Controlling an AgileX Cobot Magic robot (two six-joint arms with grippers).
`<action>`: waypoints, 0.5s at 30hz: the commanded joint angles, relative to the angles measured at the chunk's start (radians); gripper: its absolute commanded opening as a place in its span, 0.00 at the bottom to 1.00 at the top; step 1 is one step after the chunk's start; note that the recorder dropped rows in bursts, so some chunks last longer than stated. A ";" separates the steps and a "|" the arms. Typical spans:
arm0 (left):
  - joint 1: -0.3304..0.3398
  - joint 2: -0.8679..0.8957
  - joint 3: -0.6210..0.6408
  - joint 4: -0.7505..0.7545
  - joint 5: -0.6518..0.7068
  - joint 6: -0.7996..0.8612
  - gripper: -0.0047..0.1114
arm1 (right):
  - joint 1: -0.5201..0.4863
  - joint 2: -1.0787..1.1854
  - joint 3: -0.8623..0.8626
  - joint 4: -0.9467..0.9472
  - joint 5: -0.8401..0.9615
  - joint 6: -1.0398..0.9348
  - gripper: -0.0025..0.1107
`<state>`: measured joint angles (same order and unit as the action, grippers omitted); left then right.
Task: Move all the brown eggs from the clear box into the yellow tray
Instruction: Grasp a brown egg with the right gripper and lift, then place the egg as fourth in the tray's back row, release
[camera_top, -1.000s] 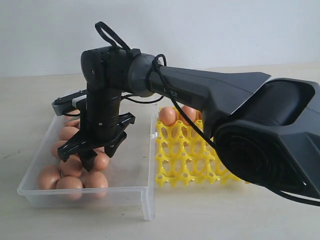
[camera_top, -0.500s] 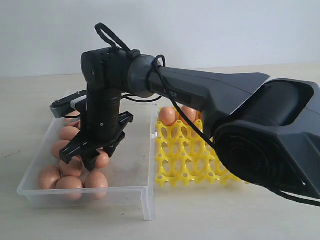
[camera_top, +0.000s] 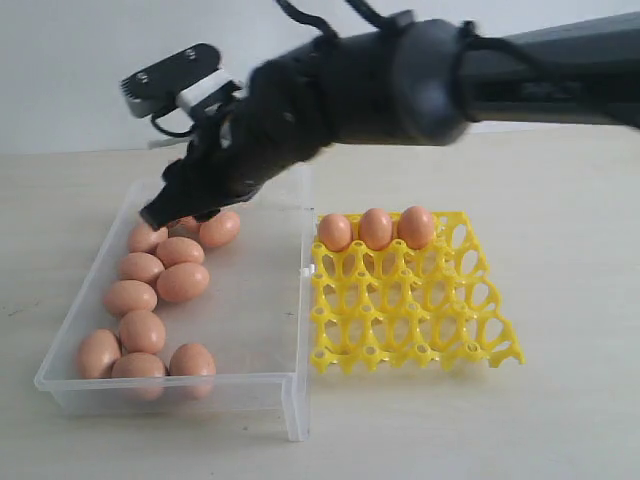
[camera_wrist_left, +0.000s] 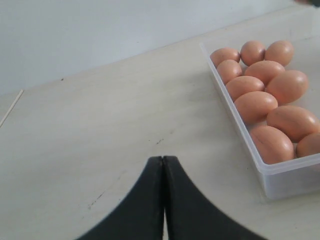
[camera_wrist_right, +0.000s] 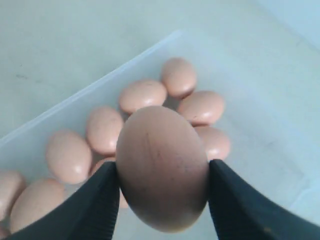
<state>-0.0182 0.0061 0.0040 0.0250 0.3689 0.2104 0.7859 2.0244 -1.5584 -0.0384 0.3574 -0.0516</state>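
My right gripper (camera_wrist_right: 162, 176) is shut on one brown egg (camera_wrist_right: 162, 167), held between both fingers above the clear box (camera_wrist_right: 75, 107). In the exterior view this gripper (camera_top: 178, 208) hangs blurred over the box's far left part, and the arm hides the held egg. Several loose eggs (camera_top: 183, 282) lie along the left side of the clear box (camera_top: 298, 330). Three eggs (camera_top: 376, 228) sit in the back row of the yellow tray (camera_top: 420, 300). My left gripper (camera_wrist_left: 163, 159) is shut and empty over bare table, outside the box wall (camera_wrist_left: 280, 180).
The right arm's dark body (camera_top: 420, 75) stretches across the upper part of the exterior view, above the tray. The tray stands close against the box's right wall. A pale wall rises behind the beige table (camera_top: 560, 200).
The right gripper has risen out of the box's near part with an egg and swung up and toward the far end. One egg is gone from the near cluster.
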 joint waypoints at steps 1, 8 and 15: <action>-0.002 -0.006 -0.004 0.000 -0.008 -0.005 0.04 | -0.082 -0.180 0.338 -0.123 -0.389 0.143 0.02; -0.002 -0.006 -0.004 0.000 -0.008 -0.005 0.04 | -0.260 -0.331 0.658 -0.118 -0.632 0.162 0.02; -0.002 -0.006 -0.004 0.000 -0.008 -0.005 0.04 | -0.446 -0.326 0.800 -0.112 -0.819 0.196 0.02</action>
<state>-0.0182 0.0061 0.0040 0.0250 0.3689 0.2104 0.3994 1.6973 -0.7881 -0.1461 -0.3787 0.1319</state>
